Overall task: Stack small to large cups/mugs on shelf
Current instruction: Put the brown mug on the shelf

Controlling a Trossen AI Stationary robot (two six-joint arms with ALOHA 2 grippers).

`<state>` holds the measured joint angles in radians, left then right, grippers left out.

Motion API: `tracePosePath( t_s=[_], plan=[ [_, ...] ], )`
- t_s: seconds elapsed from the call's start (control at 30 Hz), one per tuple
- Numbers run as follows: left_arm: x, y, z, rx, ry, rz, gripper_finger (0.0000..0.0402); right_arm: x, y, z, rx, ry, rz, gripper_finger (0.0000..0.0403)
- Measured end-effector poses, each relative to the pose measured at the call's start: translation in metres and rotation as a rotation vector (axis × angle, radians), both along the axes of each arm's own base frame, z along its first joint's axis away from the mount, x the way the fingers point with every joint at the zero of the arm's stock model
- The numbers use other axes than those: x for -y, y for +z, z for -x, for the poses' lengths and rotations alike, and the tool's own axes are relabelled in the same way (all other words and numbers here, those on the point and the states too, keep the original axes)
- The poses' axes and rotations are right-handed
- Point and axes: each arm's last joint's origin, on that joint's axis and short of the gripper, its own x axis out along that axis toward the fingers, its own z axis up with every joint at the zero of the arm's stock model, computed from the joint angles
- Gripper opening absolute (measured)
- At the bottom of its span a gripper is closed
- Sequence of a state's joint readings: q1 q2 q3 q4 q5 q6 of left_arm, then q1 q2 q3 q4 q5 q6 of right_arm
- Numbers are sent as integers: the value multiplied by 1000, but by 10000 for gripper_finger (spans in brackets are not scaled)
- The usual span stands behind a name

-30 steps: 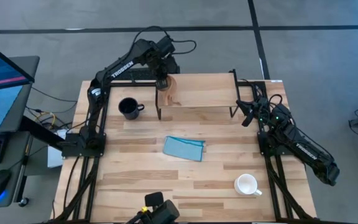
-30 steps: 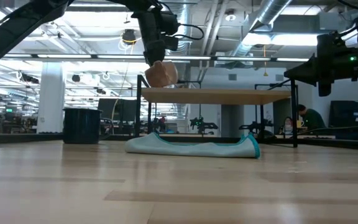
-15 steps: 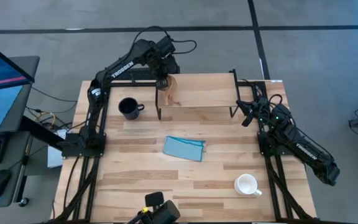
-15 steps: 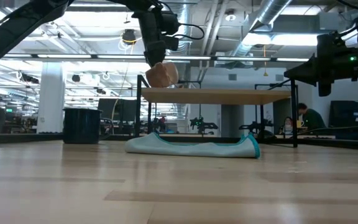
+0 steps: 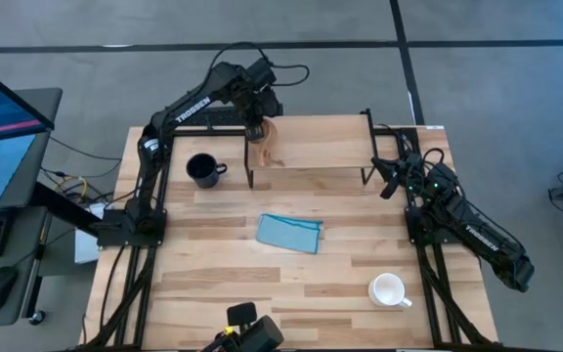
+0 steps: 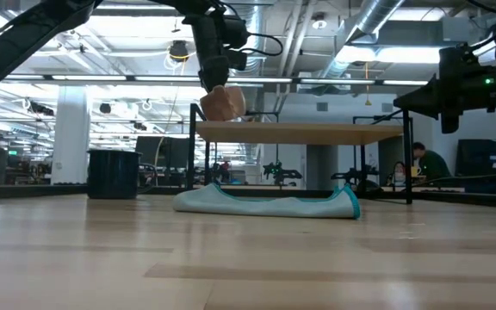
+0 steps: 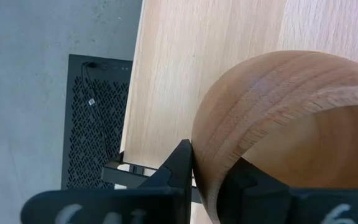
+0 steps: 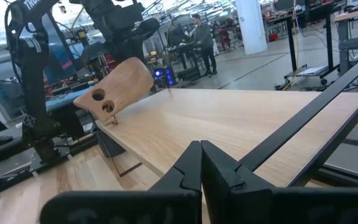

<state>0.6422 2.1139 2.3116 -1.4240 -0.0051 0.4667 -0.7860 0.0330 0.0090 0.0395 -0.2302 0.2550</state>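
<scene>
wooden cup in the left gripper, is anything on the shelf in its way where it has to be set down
Nothing visible. The left gripper holds the wooden cup tilted over the left end of the shelf, whose board is bare. The navy mug, white mug and blue cloth are on the table below.

A folded blue cloth [image 5: 289,233] lies mid-table [image 5: 213,284], in front of the shelf.

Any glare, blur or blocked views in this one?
Low view: bright ceiling lights behind, arms dark against them, near tabletop soft. Left wrist view: wooden cup blocks much of the right half, close and fairly sharp. High view: even light, no glare.
</scene>
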Motion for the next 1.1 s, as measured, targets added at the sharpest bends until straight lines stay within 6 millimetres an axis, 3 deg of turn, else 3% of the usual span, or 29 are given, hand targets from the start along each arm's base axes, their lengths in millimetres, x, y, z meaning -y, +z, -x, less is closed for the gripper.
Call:
tracePosePath(
  t_s=[0.33, 0.63, 1.1],
  plan=[
    [0, -2, 0, -3, 2, 3, 22, 0, 0, 0, 0, 0, 0, 26],
    [0, -15, 0, -27, 10, 45, 26, 0, 0, 0, 1, 0, 1, 26],
    [-1, -15, -3, -6, 9, 43, 28, 0, 0, 0, 1, -1, 1, 26]
  ],
)
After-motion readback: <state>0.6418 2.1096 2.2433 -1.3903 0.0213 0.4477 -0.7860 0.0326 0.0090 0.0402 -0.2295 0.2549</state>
